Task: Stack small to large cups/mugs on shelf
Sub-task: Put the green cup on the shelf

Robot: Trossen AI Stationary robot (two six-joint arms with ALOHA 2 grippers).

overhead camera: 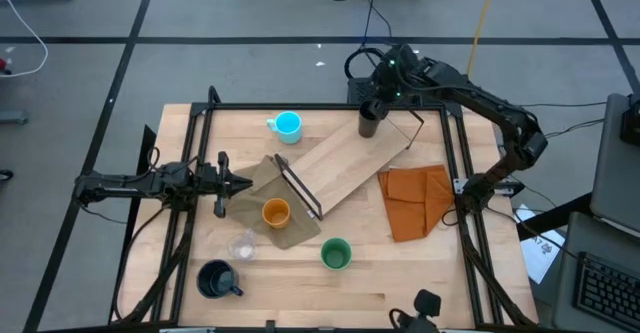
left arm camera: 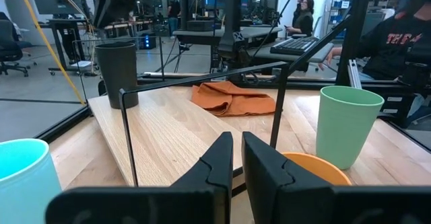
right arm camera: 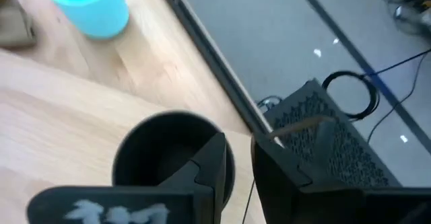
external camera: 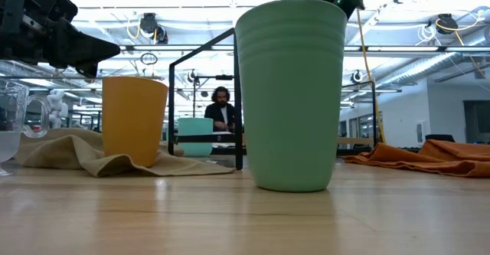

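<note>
The right hand (overhead camera: 372,101) hangs at the upper centre of the high view, directly above the black tumbler (overhead camera: 368,122), which stands upright on the far end of the plywood shelf (overhead camera: 350,163). In the right wrist view its fingers sit nearly together, one of them over the tumbler's rim (right arm camera: 172,158); whether they pinch the wall or only hover above it cannot be told. Judged from this, the step in hand is settling the tumbler on the shelf, so the hand should lift straight up, without dragging sideways, to keep the tumbler from tipping off the board's edge. The left hand (overhead camera: 243,182) waits at the left of the counter (overhead camera: 400,273), fingers close together and holding nothing, pointed across the shelf. The cyan mug (overhead camera: 287,125) stands upper left of the shelf; the orange cup (overhead camera: 276,212), clear cup (overhead camera: 241,245), green cup (overhead camera: 336,254) and dark mug (overhead camera: 216,279) remain off it, toward the lower left.
</note>
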